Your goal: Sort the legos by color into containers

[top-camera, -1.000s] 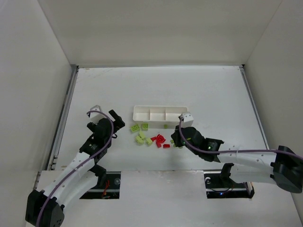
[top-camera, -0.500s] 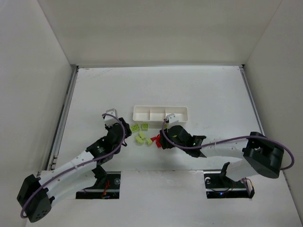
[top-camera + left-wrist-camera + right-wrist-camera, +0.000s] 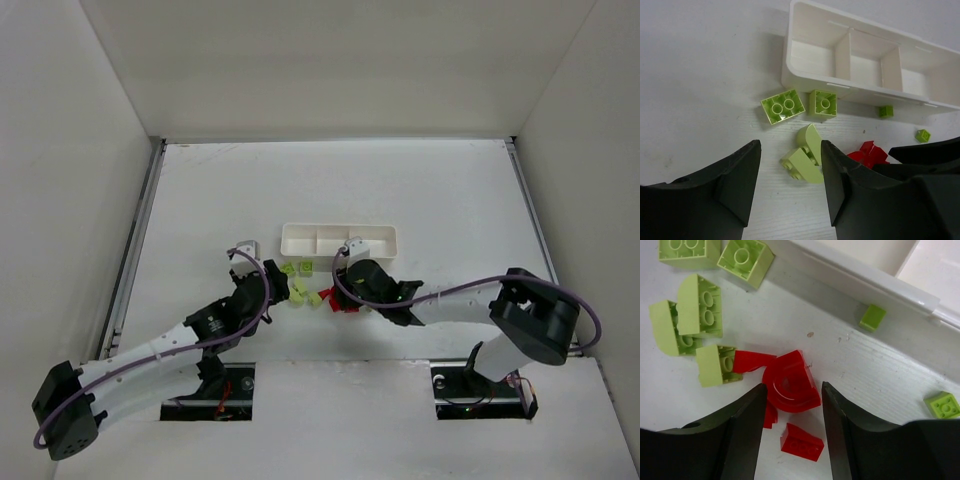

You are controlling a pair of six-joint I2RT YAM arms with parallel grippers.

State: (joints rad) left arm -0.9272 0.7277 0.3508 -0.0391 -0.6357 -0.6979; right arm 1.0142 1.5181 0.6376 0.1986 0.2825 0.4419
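Note:
The white tray (image 3: 338, 240) lies across the table, and its three containers (image 3: 865, 65) look bare where I see in. In front of it lie pale yellow-green legos (image 3: 783, 106) and a stacked pair (image 3: 805, 157). My left gripper (image 3: 790, 150) is open, well above the table, with that pair just ahead by its right finger and not gripped. My right gripper (image 3: 793, 390) is open, its fingers on either side of a curved red lego (image 3: 790, 382). A small red wedge (image 3: 801, 441) lies between the fingers too. Bright green bits (image 3: 872, 317) sit by the tray wall.
White walls (image 3: 90, 200) close in the table on the left, right and back. The two grippers (image 3: 341, 290) work close together over the same cluster; the right arm's black fingers (image 3: 930, 150) show at the right of the left wrist view.
Both arms have swung inward to the lego cluster. The left jaws have narrowed from wide open. The right jaws, shut a second ago, now stand open around the red legos.

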